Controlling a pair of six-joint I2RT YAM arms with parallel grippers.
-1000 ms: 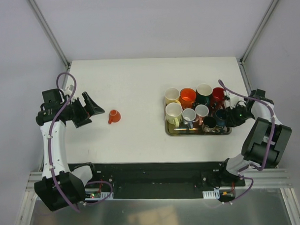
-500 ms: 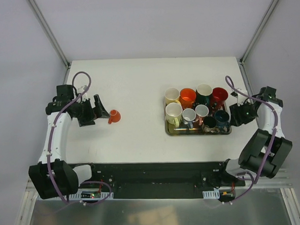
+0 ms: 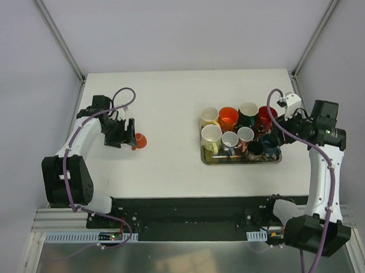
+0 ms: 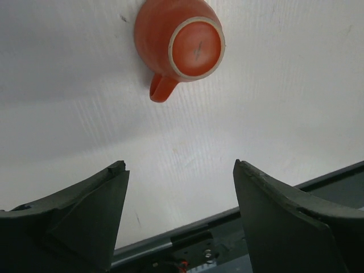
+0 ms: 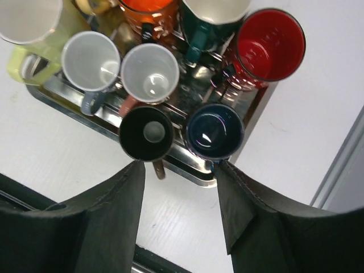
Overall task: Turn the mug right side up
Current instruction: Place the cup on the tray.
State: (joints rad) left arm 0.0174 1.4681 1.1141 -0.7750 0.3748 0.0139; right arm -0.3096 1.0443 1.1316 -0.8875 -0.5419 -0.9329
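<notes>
Orange mug (image 4: pixel 181 42) sits base-up on the left of the desk (image 3: pixel 169 107), axis vertical, handle angled back toward the left pincer (image 4: pixel 179 168). That pincer hangs just beside it, jaws spread, empty. Right pincer (image 5: pixel 179 165), parted and empty, is well apart, over the tray (image 3: pixel 240 161).

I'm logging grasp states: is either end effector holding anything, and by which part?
Nothing is held. The left end effector is open, apart from the upside-down orange mug; the right end effector is open near the tray.
</notes>
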